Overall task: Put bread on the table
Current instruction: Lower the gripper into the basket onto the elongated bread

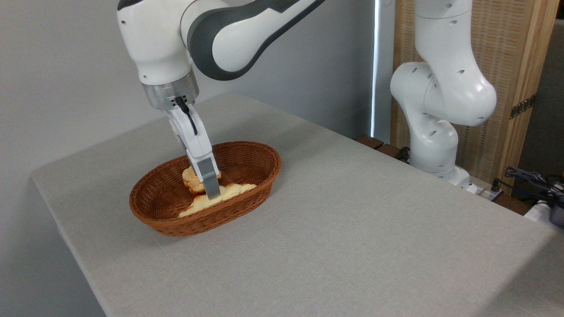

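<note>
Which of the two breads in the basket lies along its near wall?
The long flat bread, scalloped and pointed, under the gripper; the small round bun sits behind it.

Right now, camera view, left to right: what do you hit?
basket left rim → bread lying in the basket, with the gripper down at its middle → bare table → arm's white base → cables at the right edge. The bun overlaps the gripper; left out.

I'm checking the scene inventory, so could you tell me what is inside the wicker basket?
The basket holds the long bread and a small bun. The gripper covers part of both.
</note>
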